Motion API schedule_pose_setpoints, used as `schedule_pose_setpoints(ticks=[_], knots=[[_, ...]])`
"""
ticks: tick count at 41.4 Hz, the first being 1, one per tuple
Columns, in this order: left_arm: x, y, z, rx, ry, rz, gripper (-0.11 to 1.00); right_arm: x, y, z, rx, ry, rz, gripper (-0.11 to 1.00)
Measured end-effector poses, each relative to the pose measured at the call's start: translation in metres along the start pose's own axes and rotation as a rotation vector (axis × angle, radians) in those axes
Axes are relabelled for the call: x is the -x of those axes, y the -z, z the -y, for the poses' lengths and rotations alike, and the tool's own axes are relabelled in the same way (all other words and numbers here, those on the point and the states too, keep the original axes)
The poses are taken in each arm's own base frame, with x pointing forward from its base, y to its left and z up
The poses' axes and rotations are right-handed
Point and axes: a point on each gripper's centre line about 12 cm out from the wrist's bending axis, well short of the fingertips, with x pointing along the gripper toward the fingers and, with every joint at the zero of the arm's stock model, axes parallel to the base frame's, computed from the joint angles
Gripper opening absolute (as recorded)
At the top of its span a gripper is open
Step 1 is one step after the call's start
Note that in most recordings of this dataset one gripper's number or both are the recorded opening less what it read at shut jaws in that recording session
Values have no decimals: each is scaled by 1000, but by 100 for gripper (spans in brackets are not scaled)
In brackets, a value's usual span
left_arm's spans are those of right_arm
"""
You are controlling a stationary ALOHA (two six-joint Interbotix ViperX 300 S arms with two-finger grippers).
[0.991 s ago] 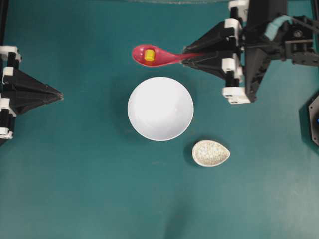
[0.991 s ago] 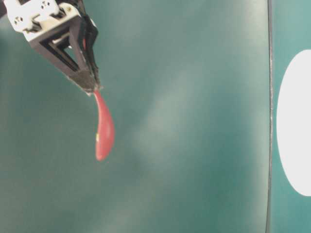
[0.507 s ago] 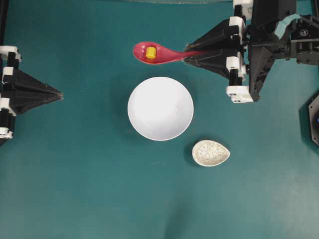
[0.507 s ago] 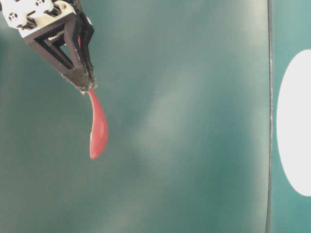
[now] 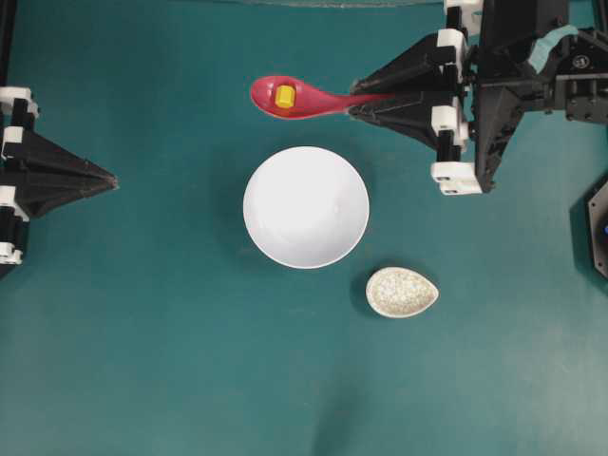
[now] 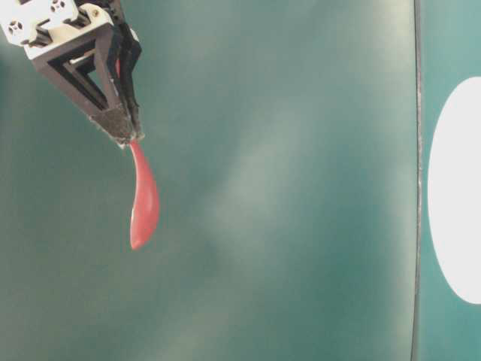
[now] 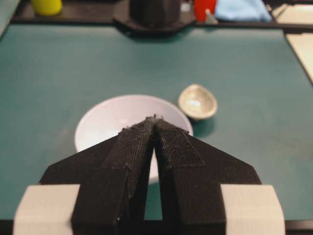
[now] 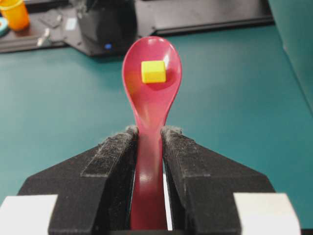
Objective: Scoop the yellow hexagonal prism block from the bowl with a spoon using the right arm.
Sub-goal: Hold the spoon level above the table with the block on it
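Observation:
My right gripper (image 5: 353,103) is shut on the handle of the red-pink spoon (image 5: 294,98), held in the air beyond the white bowl (image 5: 306,207). The yellow hexagonal prism block (image 5: 284,95) lies in the spoon's scoop, also clear in the right wrist view (image 8: 153,71), where the gripper (image 8: 149,131) clamps the spoon (image 8: 150,98). The bowl looks empty. In the table-level view the gripper (image 6: 126,139) holds the spoon (image 6: 143,203) hanging out from it. My left gripper (image 5: 114,179) is shut and empty at the left edge, its tips (image 7: 155,119) pointing at the bowl (image 7: 110,117).
A small speckled beige teardrop dish (image 5: 402,292) sits just right of and in front of the bowl, also in the left wrist view (image 7: 197,101). Black equipment (image 5: 597,223) stands at the right table edge. A yellow cup (image 7: 46,6) and a red object (image 7: 204,8) stand beyond the table.
My right gripper has raised the spoon with the yellow block slightly. The left arm has not moved.

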Motion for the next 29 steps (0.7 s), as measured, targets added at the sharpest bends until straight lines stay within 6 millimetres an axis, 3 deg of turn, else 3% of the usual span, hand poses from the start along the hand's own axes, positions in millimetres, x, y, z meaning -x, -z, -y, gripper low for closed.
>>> schedule_pose_setpoints(ticks=[29], knots=[[1,-1,0,2,0,6,5,2,8,0,-8,-3,-69,24]])
